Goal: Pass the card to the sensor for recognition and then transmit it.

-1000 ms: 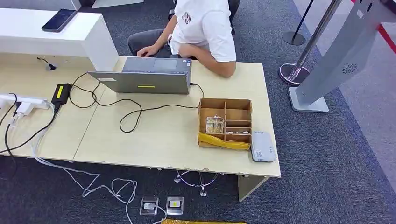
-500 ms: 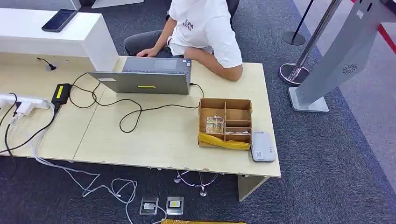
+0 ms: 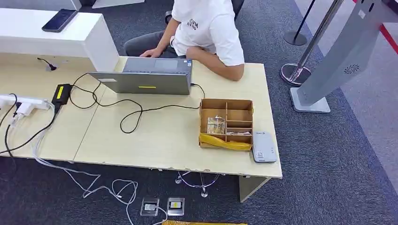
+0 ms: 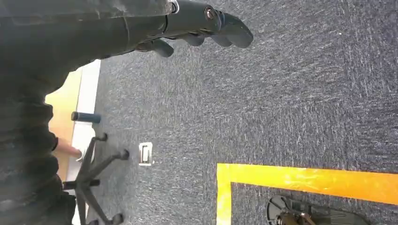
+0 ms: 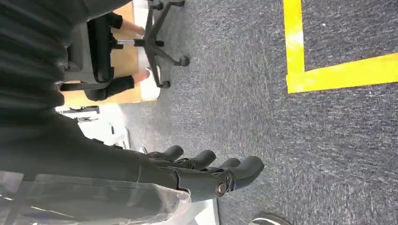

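Grey carpet with yellow floor tape all around, and a long pale wooden desk (image 3: 159, 136) in front of the robot with a person (image 3: 206, 28) sat behind a laptop (image 3: 145, 79) on the far side. The card (image 3: 216, 124), as far as I could tell, was the pale thing lying in the left compartment of the wooden tray (image 3: 226, 123) toward the desk's right end, too small to be sure. The grey sensor (image 3: 264, 147) lay flat just beside the tray's right side, long axis running away from the robot. Both arms hung down by the floor: left hand (image 4: 197, 26) empty, fingers loosely curled and apart; right hand (image 5: 206, 171) same deal. I'd guess the right hand was the nearer one, since tray and sensor both sat right of centre.
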`<state>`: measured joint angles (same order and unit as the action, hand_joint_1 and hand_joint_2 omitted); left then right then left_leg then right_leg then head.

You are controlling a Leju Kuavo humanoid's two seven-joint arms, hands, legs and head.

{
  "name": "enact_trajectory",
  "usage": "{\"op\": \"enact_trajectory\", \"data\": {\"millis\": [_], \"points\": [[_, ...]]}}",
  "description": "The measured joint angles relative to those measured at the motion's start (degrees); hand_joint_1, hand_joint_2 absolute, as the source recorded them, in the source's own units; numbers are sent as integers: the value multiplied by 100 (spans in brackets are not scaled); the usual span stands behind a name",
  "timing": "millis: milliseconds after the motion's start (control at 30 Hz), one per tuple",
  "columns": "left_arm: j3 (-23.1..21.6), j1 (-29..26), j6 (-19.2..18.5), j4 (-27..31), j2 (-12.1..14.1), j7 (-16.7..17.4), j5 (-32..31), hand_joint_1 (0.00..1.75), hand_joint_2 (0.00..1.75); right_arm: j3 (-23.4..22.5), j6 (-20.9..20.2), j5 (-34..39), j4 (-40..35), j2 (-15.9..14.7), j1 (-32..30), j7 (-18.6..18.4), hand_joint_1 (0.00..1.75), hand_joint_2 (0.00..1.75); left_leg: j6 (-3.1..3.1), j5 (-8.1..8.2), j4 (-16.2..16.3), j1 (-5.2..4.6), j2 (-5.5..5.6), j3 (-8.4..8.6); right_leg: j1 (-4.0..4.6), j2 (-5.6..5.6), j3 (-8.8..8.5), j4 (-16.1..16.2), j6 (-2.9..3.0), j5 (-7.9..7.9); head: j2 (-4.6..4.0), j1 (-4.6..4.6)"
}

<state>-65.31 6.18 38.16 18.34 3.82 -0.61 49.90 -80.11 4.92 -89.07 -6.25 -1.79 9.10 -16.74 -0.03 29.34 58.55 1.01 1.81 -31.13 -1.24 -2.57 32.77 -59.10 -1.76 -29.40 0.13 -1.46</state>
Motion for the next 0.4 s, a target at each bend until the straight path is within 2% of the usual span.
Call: {"op": "enact_trajectory", "data": {"millis": [400], "points": [[-22, 6, -13, 0, 0, 48, 44, 0, 175, 0, 53, 0, 11, 0, 0, -35, 0, 175, 0, 0, 0, 0, 0, 0, 0, 0, 0, 0, 0, 0, -2, 0]]}}
